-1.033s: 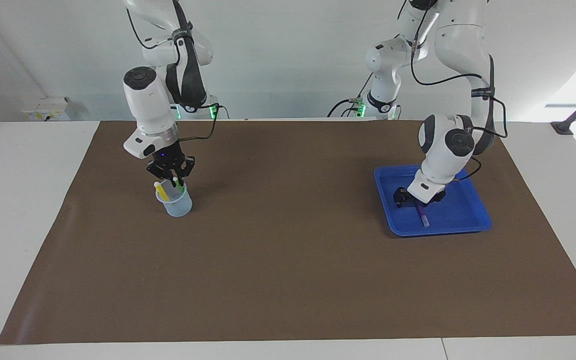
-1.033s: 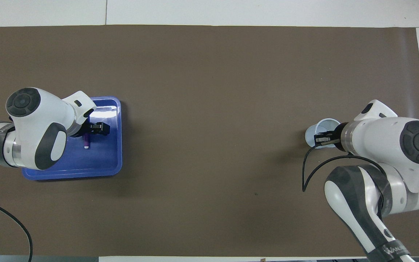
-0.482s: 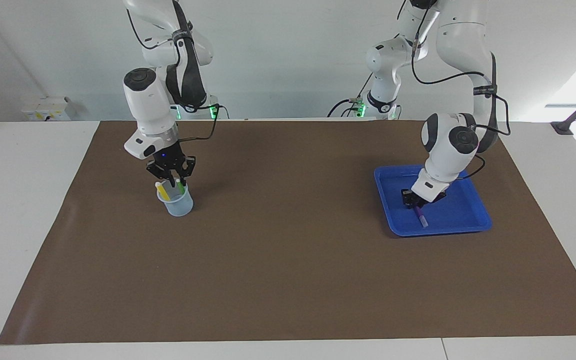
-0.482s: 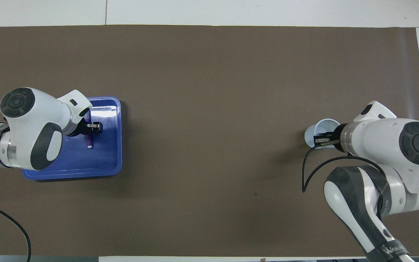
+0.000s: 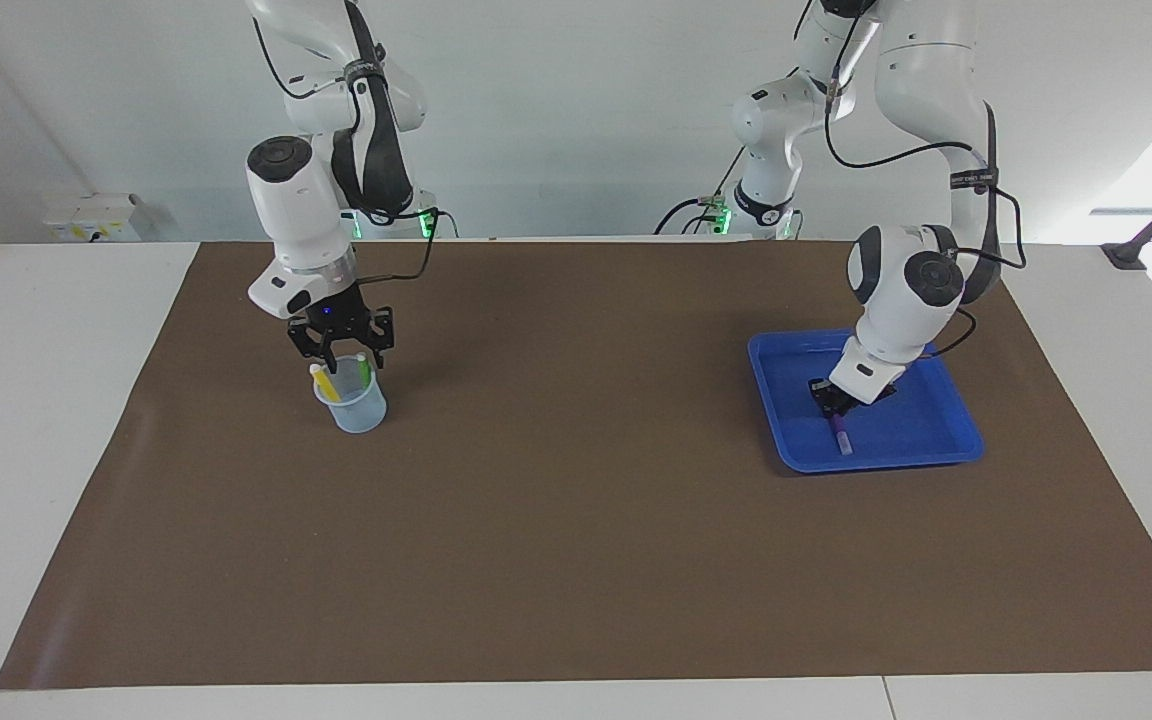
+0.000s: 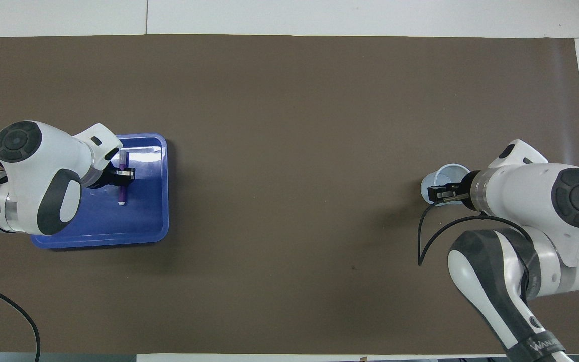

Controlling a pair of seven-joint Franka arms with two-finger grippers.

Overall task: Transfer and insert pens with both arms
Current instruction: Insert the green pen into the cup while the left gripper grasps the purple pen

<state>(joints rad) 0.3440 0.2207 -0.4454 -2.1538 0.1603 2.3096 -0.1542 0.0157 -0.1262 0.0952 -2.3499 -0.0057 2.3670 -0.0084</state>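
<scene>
Two pens, the yellow pen [image 5: 322, 381] and the green pen [image 5: 363, 372], are already placed upright in the cup [image 5: 351, 405], just below the fingers of the right gripper [image 5: 341, 356], which are spread wide above it. The purple pen [image 5: 840, 431] is left: it is gripped in the blue tray [image 5: 946, 440] by the closed fingers of the left gripper [image 5: 830, 401]. Its transfer and insertion are judged not yet done.

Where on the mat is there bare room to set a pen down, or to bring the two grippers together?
The brown mat lies bare between the cup and the blue tray, and along its edge farthest from the robots. It is crowded at the cup, where the right gripper hangs over the yellow and green pens, and in the tray, where the left gripper grips the purple pen.
</scene>
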